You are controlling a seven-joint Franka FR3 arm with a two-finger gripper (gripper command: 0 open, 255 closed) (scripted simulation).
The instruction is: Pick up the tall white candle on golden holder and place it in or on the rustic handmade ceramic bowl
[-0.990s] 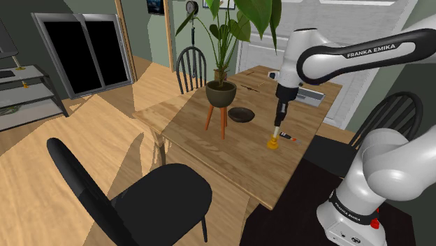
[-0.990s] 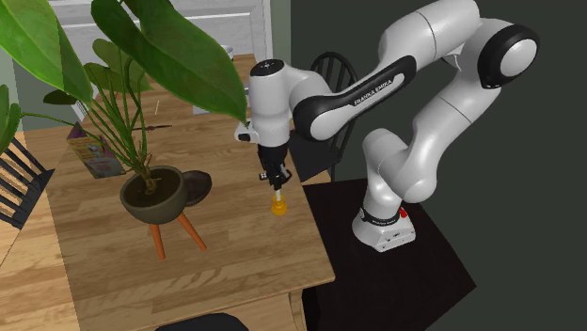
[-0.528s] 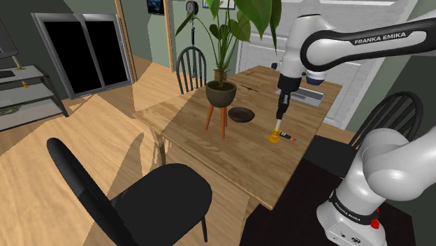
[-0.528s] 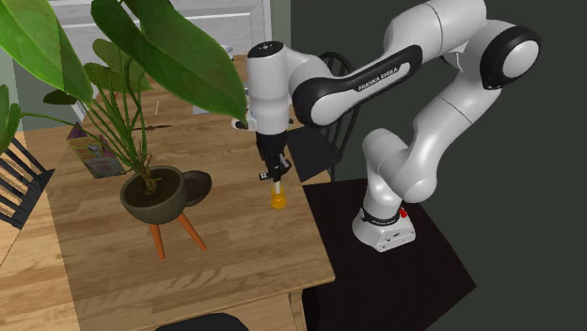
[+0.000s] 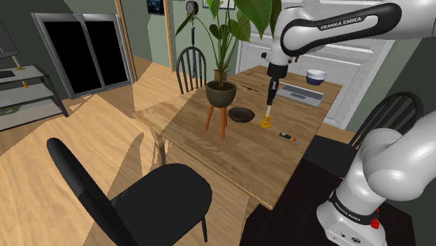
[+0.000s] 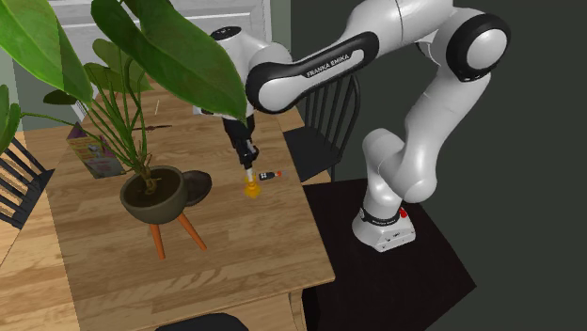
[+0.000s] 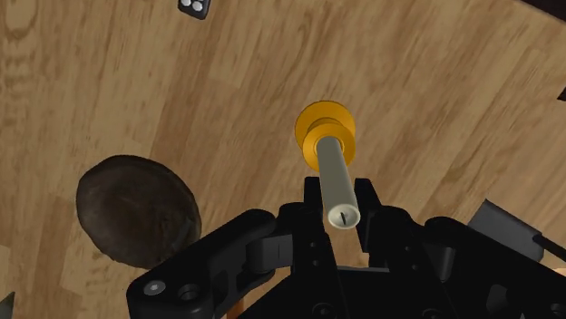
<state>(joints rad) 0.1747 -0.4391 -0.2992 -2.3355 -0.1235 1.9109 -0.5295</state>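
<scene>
The table (image 7: 109, 82) is showing smooth, lightly sheened wood grain. The candle (image 7: 336, 181) is looking matt and pale, its holder (image 7: 319, 127) smooth yellow-gold. The bowl (image 7: 136, 222) is showing a rough, mottled dark-brown surface; the gripper (image 7: 339, 198) is looking matt black.

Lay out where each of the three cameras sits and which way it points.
Shoulder view: beside the stand, looking down over the table; the arm reaches up and left.
Second exterior view: high by the plant, across the table, facing the whole arm and stand.
Wrist view: on the hand, looking down along the fingers that clasp the candle.
Shared: all three show the candle and the dark bowl.
</scene>
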